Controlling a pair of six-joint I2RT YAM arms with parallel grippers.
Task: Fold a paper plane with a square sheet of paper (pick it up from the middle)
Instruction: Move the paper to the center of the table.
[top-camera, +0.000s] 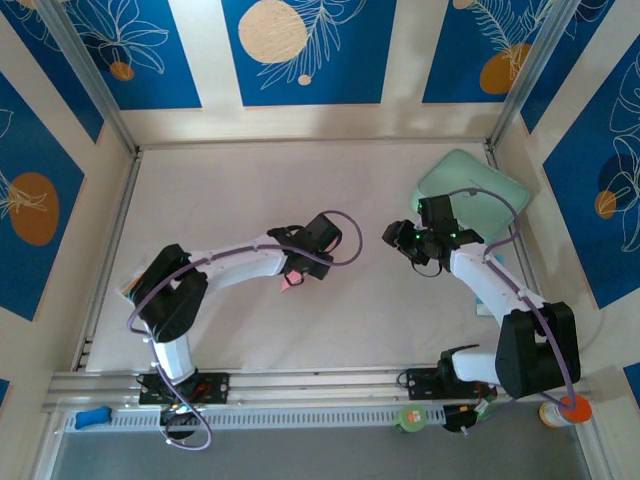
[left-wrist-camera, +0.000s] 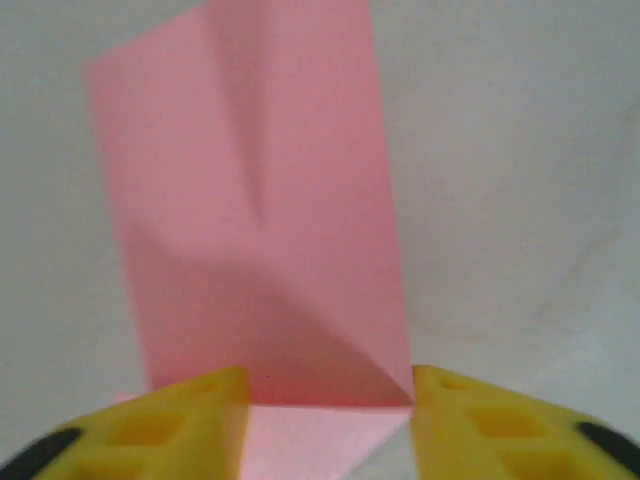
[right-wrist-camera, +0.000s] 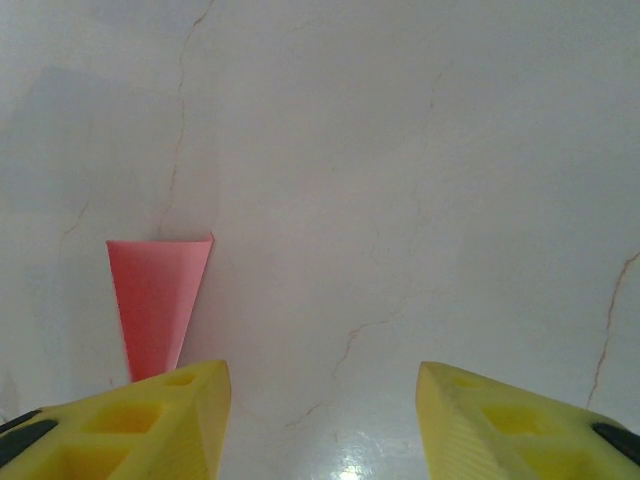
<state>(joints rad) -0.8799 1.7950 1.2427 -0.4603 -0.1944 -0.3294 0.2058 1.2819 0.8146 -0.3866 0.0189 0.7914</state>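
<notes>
From overhead, the paper was only a pink scrap showing under the left fingers. The right fingers hung to its right, and the pad lay beyond them, well apart from the paper. The left wrist camera told me more. There the paper was a creased pink sheet on the bench, and the yellow fingers stood apart either side of its near edge. On the right wrist camera, the fingers were wide over bare bench, right of the paper.
</notes>
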